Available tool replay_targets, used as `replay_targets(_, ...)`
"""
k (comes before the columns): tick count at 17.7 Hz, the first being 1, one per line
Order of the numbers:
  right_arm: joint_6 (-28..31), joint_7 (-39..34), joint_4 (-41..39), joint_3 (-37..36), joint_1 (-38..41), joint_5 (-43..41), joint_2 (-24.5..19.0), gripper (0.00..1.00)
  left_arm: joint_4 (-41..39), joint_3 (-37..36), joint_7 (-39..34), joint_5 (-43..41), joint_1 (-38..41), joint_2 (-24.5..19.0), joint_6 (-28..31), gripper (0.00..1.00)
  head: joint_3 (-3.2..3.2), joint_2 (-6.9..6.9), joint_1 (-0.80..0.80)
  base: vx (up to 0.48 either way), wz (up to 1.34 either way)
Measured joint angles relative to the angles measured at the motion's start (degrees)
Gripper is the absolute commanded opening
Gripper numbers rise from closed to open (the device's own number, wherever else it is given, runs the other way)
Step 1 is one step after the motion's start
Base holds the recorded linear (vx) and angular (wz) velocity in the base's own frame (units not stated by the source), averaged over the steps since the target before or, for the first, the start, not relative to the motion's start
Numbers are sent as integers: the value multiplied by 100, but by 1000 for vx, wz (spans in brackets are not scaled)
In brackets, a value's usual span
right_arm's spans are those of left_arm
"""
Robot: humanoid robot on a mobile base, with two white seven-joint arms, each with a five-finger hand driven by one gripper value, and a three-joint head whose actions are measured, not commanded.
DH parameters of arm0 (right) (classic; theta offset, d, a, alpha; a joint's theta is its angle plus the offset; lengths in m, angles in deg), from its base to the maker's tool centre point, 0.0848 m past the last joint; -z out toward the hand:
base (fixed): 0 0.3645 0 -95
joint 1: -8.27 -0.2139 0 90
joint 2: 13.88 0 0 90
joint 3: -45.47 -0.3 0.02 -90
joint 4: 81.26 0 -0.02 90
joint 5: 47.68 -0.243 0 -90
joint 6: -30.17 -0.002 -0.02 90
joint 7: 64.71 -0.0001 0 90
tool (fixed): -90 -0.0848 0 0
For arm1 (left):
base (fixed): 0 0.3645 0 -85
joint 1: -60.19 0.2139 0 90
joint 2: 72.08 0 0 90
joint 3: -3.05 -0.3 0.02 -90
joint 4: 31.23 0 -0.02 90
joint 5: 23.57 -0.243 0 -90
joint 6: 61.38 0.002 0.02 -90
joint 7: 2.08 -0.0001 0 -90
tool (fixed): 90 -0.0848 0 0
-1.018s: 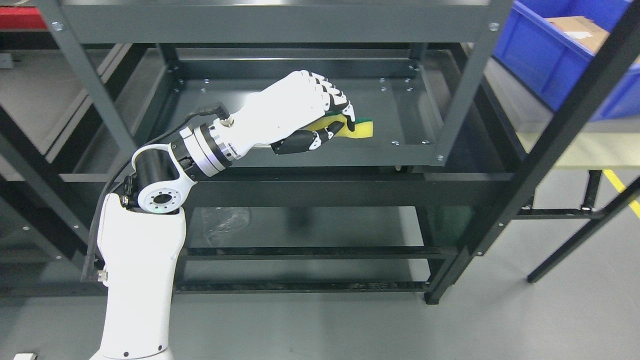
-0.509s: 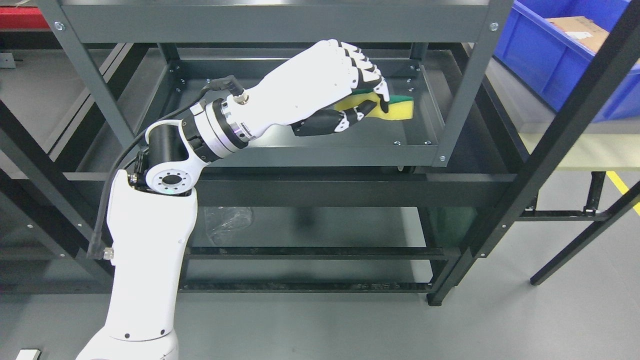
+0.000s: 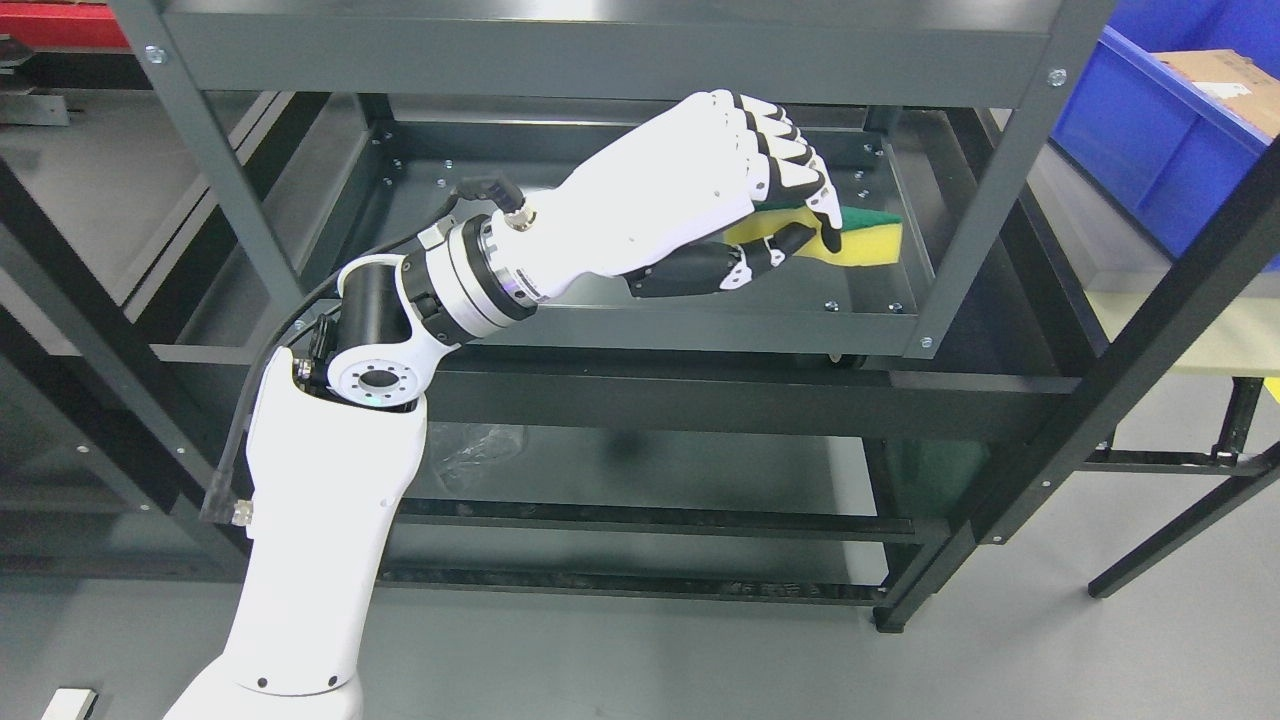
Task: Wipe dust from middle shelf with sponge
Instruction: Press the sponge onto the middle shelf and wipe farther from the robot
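Observation:
My left hand (image 3: 800,235) reaches from the lower left into the dark metal rack and is shut on a yellow sponge with a green top (image 3: 868,240). The sponge is held in the air above the middle shelf (image 3: 600,285), close to its right rim and toward the back. White fingers curl over the sponge's top and the dark thumb sits under its near edge. Part of the sponge is hidden by the fingers. The right arm does not show.
The rack's front right post (image 3: 985,185) stands just right of the sponge, and the upper shelf's front beam (image 3: 600,65) runs above my hand. A blue bin (image 3: 1150,140) with a cardboard box sits at the right. A crumpled clear bag (image 3: 480,445) lies on the lower shelf.
My left hand has lifted the sponge through the air and moved it to the right. The whole view has also shifted a little to the right.

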Motion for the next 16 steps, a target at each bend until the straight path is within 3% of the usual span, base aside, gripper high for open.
replay_targets(10,0,0,0,-1,0,0,0,100,34,219,150,289,-623,-2,0,1,0,0,0,3,-2)
replay_targets(16,0,0,0,-1,2,0,0,100,-10,573,182,1191,-230,-553,0,1,0,0,0,1,-1)
